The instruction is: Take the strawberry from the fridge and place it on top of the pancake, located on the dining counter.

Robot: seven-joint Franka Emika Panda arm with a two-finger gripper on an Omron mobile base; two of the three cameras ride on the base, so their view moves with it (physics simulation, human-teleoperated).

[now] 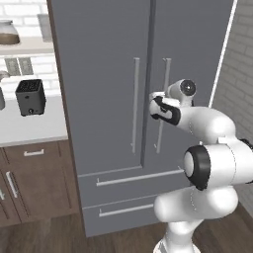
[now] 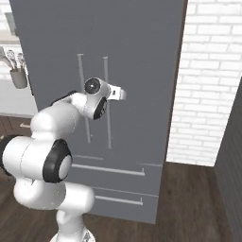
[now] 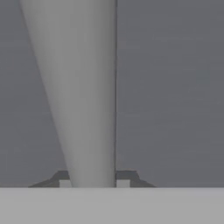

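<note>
At fridge [image 1: 108, 99] front | pincer [image 3: 92, 181] clamped on right door handle [image 3: 83, 87]

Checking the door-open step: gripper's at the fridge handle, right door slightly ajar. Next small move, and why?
Probably pull straight back to swing the right door open. The gripper looks shut on the right-hand long grey vertical bar handle, its dark fingertips flanking the bar, and the tall grey French-door fridge is slightly ajar on the right.
</note>
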